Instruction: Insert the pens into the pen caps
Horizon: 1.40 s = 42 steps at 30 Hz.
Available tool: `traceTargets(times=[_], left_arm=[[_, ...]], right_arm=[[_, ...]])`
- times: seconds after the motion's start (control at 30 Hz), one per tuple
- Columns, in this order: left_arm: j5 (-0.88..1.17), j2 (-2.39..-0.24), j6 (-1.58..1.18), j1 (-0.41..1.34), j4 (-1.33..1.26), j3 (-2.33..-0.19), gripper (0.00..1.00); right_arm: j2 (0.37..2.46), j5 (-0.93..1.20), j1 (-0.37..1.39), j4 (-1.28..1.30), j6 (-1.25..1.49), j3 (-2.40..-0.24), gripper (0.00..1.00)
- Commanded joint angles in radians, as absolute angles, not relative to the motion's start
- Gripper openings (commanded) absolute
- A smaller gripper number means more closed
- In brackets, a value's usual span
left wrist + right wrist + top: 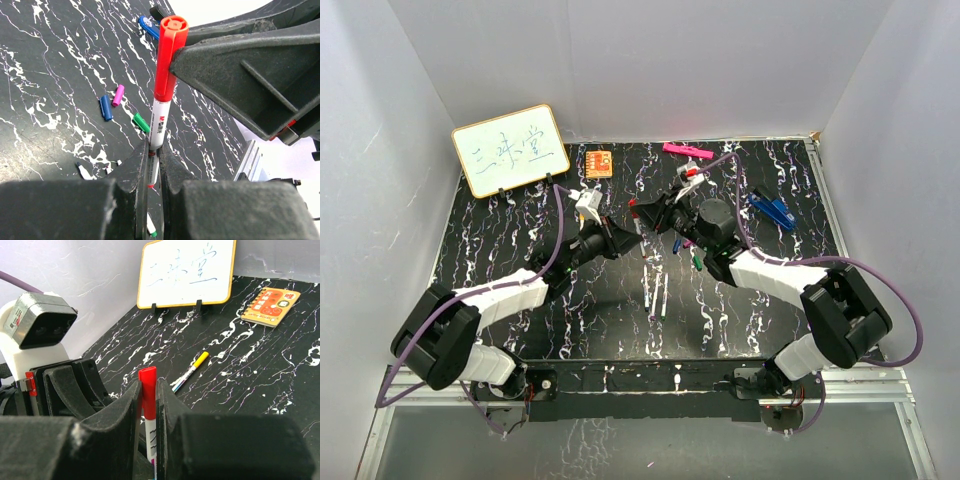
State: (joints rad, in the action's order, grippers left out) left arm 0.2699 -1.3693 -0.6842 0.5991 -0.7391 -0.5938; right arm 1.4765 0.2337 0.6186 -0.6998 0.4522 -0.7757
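Over the black marbled table [500, 240], left gripper [154, 152] and right gripper [148, 390] clench one red-capped white plastic pen [159, 117]; three coloured plastic caps [105, 107] at its four o'clock lie empty.

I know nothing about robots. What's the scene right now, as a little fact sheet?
Left pincer: shut on red pen, at its white barrel
Right pincer: shut on red cap
Fit: red cap sits over the pen's end
Lying loose: blue cap, purple cap, green cap
Farther off: yellow pen, whiteboard, notebook
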Motion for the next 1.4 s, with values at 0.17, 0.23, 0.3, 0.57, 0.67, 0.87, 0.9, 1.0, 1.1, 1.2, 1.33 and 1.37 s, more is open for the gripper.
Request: traceTargets(times=[0.17, 0.23, 0.3, 0.57, 0.67, 0.87, 0.9, 1.0, 1.1, 1.2, 1.33, 1.37], left_arm=[[0.142, -1.292, -0.683, 0.522, -0.912, -0.651, 0.0], [0.14, -1.288, -0.683, 0.517, -0.914, -0.649, 0.0], [0.14, -1.284, -0.685, 0.513, -0.916, -0.648, 0.0], [0.143, -1.276, -0.661, 0.506, -0.868, -0.648, 0.0], [0.127, -1.254, -0.62, 0.506, -0.804, -0.646, 0.0], [0.047, -1.169, -0.534, 0.506, -0.645, -0.628, 0.0], [0.036, -1.149, -0.514, 0.507, -0.616, -0.627, 0.0], [0.013, -1.097, -0.45, 0.507, -0.523, -0.63, 0.0], [0.038, -1.065, -0.369, 0.506, -0.443, -0.644, 0.0], [0.112, -1.076, -0.323, 0.506, -0.37, -0.668, 0.0], [0.228, -1.111, -0.326, 0.506, -0.354, -0.673, 0.0], [0.263, -1.118, -0.333, 0.506, -0.364, -0.67, 0.0]], right_arm=[[1.524, 0.274, 0.679, -0.496, 0.417, -0.762, 0.0], [1.528, 0.268, 0.686, -0.489, 0.412, -0.764, 0.0], [1.533, 0.266, 0.691, -0.486, 0.408, -0.763, 0.0], [1.501, 0.192, 0.698, -0.504, 0.416, -0.744, 0.0], [1.482, 0.141, 0.699, -0.479, 0.401, -0.765, 0.0], [1.421, 0.047, 0.698, -0.423, 0.324, -0.809, 0.16], [1.407, 0.03, 0.698, -0.413, 0.308, -0.817, 0.2], [1.36, -0.018, 0.696, -0.398, 0.272, -0.829, 0.35], [1.319, -0.038, 0.695, -0.396, 0.257, -0.846, 0.5], [1.293, -0.014, 0.691, -0.424, 0.258, -0.873, 0.58], [1.303, 0.063, 0.688, -0.492, 0.282, -0.918, 0.6], [1.312, 0.082, 0.687, -0.51, 0.293, -0.928, 0.6]])
